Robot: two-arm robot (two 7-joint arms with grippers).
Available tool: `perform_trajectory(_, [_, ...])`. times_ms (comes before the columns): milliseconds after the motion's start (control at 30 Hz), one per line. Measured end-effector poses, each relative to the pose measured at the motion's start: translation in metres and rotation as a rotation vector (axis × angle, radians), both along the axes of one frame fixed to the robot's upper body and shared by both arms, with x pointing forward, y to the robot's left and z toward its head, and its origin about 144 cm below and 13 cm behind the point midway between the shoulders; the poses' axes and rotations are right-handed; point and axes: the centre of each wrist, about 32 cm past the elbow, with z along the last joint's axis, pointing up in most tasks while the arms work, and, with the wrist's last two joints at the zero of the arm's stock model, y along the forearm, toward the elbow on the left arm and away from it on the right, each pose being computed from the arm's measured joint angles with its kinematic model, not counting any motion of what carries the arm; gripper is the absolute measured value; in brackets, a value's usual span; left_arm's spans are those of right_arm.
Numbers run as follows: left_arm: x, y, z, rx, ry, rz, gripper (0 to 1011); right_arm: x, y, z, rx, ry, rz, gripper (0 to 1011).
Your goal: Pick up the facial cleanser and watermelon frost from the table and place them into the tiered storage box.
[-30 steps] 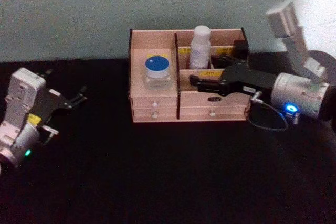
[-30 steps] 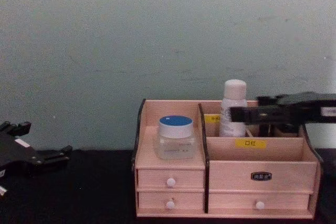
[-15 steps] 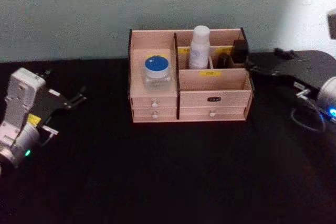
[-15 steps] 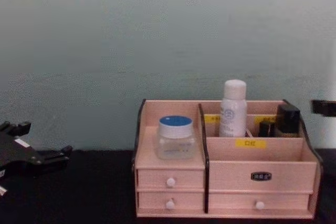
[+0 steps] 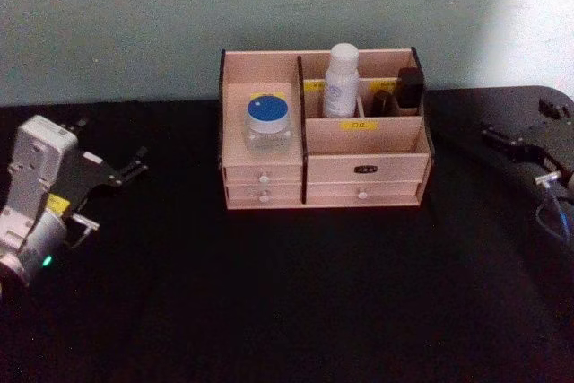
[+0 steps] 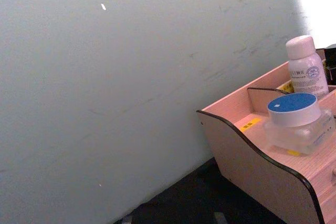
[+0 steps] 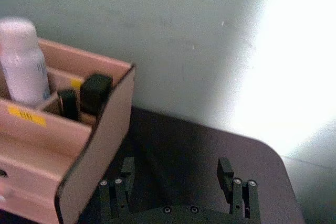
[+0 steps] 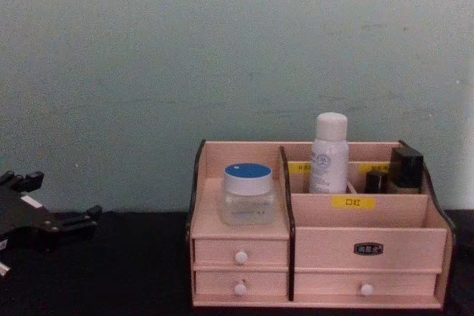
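The light pinkish wooden tiered storage box (image 5: 323,168) with dark side edges, yellow labels and three small white-knobbed drawers stands at the back of the black tabletop (image 5: 287,302), close to the pale green wall (image 5: 134,15). On its left tier, above two of the drawers, sits a clear squat jar with a blue lid (image 5: 269,122). In the rear compartment just right of the central divider a white bottle with a white cap (image 5: 341,81) stands upright. In the rear right compartments stand two small dark items, a taller black-capped container (image 5: 410,89) against the right wall and a shorter dark one (image 5: 383,102) just beside it. The right gripper (image 5: 518,139) is moving over the tabletop to the right of the box, well apart from it; the right wrist view shows its two black fingers (image 7: 226,174) spread apart with nothing between them. The left gripper (image 5: 126,170) is parked at the tabletop's left edge, well apart from the box, its dark fingers (image 5: 134,168) parted and empty.
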Motion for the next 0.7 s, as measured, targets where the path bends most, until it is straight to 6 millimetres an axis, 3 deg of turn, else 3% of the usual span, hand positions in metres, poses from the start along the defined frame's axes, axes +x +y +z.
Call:
perform_trajectory(233, [0.0, 0.0, 0.0, 0.0, 0.0, 0.0, 1001, 0.001, 0.006, -0.022, -0.056, 0.049, -0.011, 1002])
perform_trajectory(700, [0.0, 0.0, 0.0, 0.0, 0.0, 0.0, 1001, 0.006, 0.011, -0.042, -0.064, 0.093, -0.02, 1003])
